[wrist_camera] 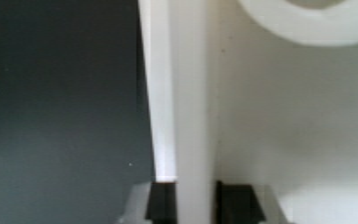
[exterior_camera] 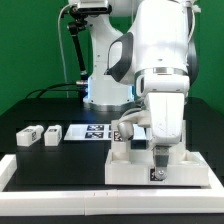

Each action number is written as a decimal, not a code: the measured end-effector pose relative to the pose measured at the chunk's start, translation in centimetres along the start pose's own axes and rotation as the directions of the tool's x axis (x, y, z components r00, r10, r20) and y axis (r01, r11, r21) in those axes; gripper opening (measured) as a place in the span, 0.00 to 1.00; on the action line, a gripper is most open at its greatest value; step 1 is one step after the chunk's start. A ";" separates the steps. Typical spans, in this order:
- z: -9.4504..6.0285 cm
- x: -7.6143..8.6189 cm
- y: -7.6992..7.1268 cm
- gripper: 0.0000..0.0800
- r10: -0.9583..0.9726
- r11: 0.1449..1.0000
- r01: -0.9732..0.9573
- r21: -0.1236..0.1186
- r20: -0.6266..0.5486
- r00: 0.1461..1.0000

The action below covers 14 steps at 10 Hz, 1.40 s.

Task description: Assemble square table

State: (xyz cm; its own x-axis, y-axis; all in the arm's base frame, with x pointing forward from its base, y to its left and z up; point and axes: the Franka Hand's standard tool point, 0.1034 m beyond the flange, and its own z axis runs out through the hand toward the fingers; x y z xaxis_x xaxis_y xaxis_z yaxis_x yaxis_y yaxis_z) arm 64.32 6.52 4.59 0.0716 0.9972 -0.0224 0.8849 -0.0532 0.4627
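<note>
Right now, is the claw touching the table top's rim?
Touching. The wrist view shows the rim of the table top running between the claw, with both dark fingers pressed against it and no gap visible.

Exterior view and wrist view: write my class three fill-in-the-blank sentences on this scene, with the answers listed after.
1. In the exterior view, ___ loose legs lie on the exterior view's left of the marker board.
2. The gripper reaches down onto the white square ___.
3. In the wrist view, that part's raised ___ stands between the gripper's fingers.
Missing words: two; top; rim.
</note>
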 end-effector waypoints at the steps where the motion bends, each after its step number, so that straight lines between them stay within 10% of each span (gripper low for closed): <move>1: 0.0 -0.2 0.0 0.11 0.007 1.000 -0.007 0.000 0.001 1.000; 3: -0.1 -0.3 0.1 0.11 0.008 1.000 -0.008 0.001 0.003 1.000; 7: 0.0 -0.3 0.0 0.77 0.007 1.000 -0.007 0.003 0.004 1.000; 14: -1.8 0.3 0.9 0.81 0.010 1.000 -0.010 0.004 0.002 1.000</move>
State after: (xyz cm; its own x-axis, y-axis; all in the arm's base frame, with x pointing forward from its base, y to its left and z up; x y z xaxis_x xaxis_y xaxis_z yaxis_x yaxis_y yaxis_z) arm 64.33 6.86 6.60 0.0812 0.9965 -0.0192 0.8861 -0.0634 0.4591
